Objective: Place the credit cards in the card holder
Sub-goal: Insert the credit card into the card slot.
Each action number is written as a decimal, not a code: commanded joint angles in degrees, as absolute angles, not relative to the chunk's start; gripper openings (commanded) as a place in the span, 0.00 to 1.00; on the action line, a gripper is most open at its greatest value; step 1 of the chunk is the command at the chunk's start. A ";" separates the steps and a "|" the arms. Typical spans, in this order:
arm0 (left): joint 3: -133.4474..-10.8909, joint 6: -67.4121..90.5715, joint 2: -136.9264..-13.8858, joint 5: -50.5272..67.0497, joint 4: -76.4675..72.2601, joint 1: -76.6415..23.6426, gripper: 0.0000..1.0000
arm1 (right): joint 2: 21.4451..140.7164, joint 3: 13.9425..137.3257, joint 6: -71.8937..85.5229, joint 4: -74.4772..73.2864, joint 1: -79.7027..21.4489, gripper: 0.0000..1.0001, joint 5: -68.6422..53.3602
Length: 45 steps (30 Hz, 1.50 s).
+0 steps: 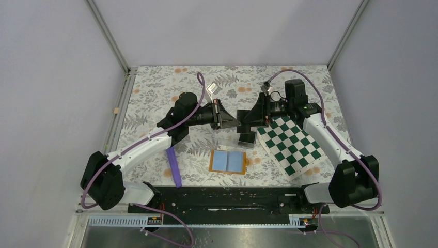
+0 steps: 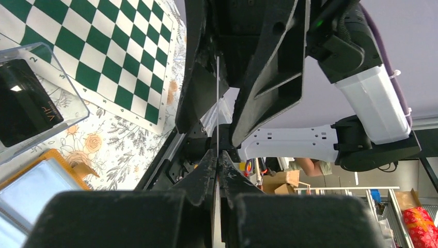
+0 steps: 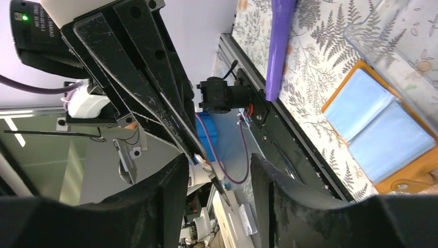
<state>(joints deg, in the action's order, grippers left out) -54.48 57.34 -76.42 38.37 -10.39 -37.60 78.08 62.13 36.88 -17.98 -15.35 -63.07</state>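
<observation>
My left gripper [image 1: 232,122] is shut on a dark credit card [image 1: 241,115] and holds it in the air above the table. In the left wrist view the card [image 2: 218,103] shows edge-on, standing up out of the closed fingertips [image 2: 209,165]. My right gripper [image 1: 241,117] faces it, open, with its fingers either side of the card's free end; they are apart from it in the right wrist view [image 3: 219,168]. The orange card holder [image 1: 227,161] lies open below, light blue lining up; it also shows in the right wrist view [image 3: 382,134]. Another black card [image 2: 26,103] lies in the clear box.
A clear plastic box [image 1: 248,139] stands just behind the card holder. A green and white checkered mat [image 1: 292,144] lies to the right. A purple bar [image 1: 174,166] lies left of the holder. The floral cloth [image 1: 155,98] covers the table.
</observation>
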 commanded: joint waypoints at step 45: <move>-38.06 47.05 -84.08 19.53 17.05 -36.43 0.40 | 77.89 35.71 42.08 6.73 -32.31 0.00 -31.74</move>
<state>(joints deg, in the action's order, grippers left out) -38.00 46.89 -82.65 18.33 20.86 -36.12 76.03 35.73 41.08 -1.87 -31.90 -34.87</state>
